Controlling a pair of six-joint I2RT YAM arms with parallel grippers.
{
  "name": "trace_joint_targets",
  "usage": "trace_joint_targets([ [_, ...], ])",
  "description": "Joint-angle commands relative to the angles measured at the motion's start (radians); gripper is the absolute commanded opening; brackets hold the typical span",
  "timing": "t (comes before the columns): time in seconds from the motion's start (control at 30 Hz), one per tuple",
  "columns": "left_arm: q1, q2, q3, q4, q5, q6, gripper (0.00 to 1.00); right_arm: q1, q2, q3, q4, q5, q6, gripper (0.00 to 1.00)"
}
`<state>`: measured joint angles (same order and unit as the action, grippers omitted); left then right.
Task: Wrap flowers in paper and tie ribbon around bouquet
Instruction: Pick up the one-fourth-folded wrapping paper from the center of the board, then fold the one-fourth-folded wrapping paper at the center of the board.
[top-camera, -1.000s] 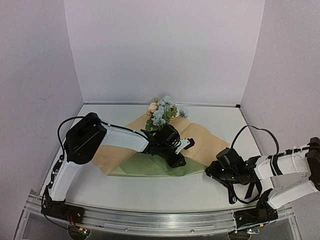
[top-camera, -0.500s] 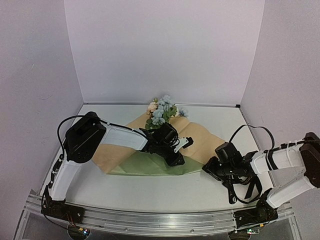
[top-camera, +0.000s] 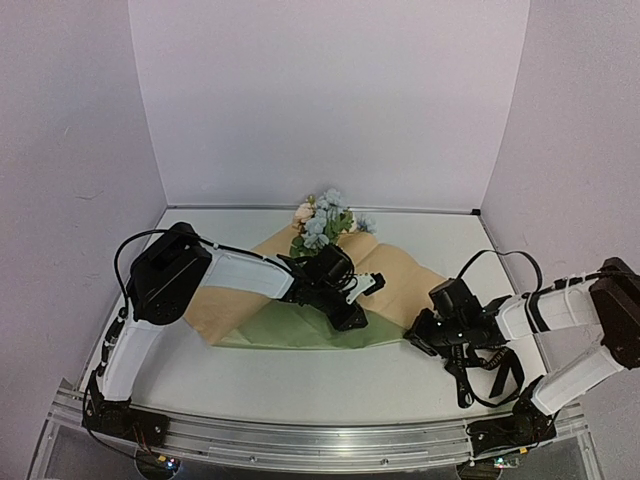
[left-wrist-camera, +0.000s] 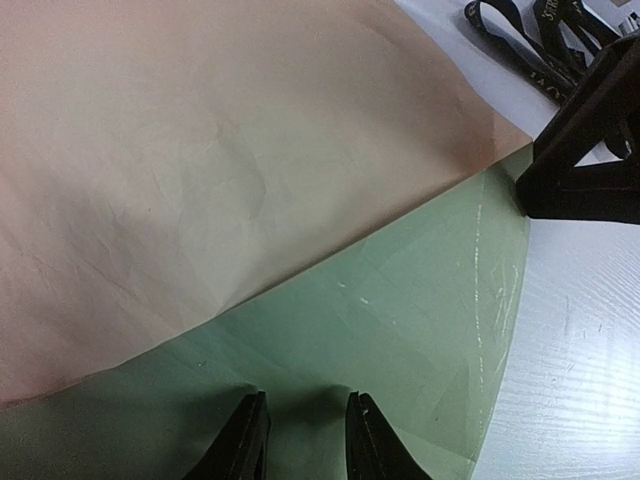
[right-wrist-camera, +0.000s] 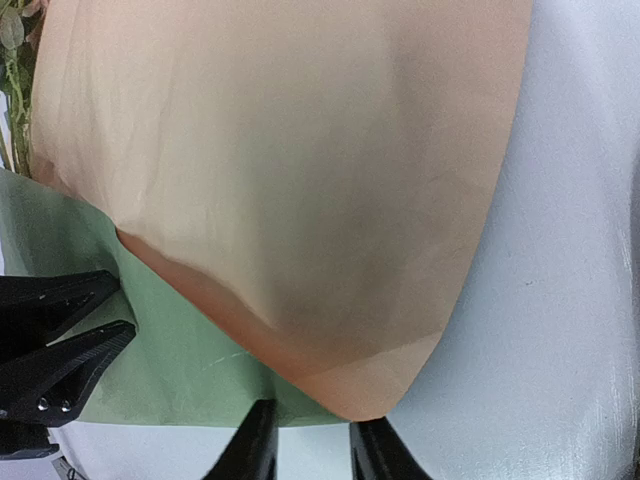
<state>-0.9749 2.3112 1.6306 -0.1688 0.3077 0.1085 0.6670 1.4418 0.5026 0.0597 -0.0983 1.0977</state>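
Observation:
The paper (top-camera: 290, 335) lies flat at mid-table, its olive-green face toward me and tan folds (top-camera: 410, 285) over it. The flowers (top-camera: 322, 222) poke out at its far end. My left gripper (top-camera: 350, 315) stands on the green face, and in its wrist view the jaws (left-wrist-camera: 305, 440) are slightly apart with only green paper (left-wrist-camera: 400, 330) under them. My right gripper (top-camera: 413, 335) sits low at the paper's near right corner. Its fingers (right-wrist-camera: 312, 450) are narrowly open, with the tan corner tip (right-wrist-camera: 370, 400) just ahead of them. The black lettered ribbon (left-wrist-camera: 540, 30) lies on the table beyond that corner.
White walls close in the table on three sides. Black cables (top-camera: 490, 375) loop under my right arm. My left gripper's black fingers (right-wrist-camera: 60, 340) show at the left of the right wrist view, a short way from my right fingers.
My right gripper has slid left to the paper's near right corner and its jaws have narrowed. The left gripper and paper have shifted slightly; the flowers have barely moved.

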Motion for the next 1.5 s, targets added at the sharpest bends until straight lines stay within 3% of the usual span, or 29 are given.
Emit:
trace_joint_targets([
  [0.0,0.009,0.011,0.030,-0.060,-0.001,0.016,0.29,-0.006,-0.001,0.041,0.017,-0.020,-0.035,0.19],
  [0.2,0.006,0.013,0.034,-0.066,0.008,0.011,0.29,-0.005,-0.056,0.053,-0.042,-0.042,-0.113,0.01],
  [0.47,-0.020,0.009,0.029,-0.044,0.010,-0.054,0.29,0.031,-0.219,0.106,-0.326,-0.045,-0.286,0.00],
  [0.7,-0.043,0.005,0.017,-0.006,0.014,-0.127,0.29,0.158,-0.275,0.229,-0.644,0.053,-0.506,0.00],
  [0.87,-0.046,-0.035,-0.003,0.025,0.007,-0.171,0.30,0.174,-0.256,0.263,-0.734,0.132,-0.527,0.00],
  [1.0,-0.040,-0.129,-0.043,0.047,0.005,-0.205,0.37,0.175,-0.264,0.280,-0.810,0.201,-0.533,0.00],
  [1.17,-0.007,-0.285,-0.165,0.066,0.030,-0.293,0.42,0.174,-0.277,0.295,-0.875,0.252,-0.540,0.00],
  [1.47,0.032,-0.606,-0.558,0.003,0.003,-0.391,0.43,0.175,-0.279,0.300,-0.900,0.283,-0.549,0.00],
])
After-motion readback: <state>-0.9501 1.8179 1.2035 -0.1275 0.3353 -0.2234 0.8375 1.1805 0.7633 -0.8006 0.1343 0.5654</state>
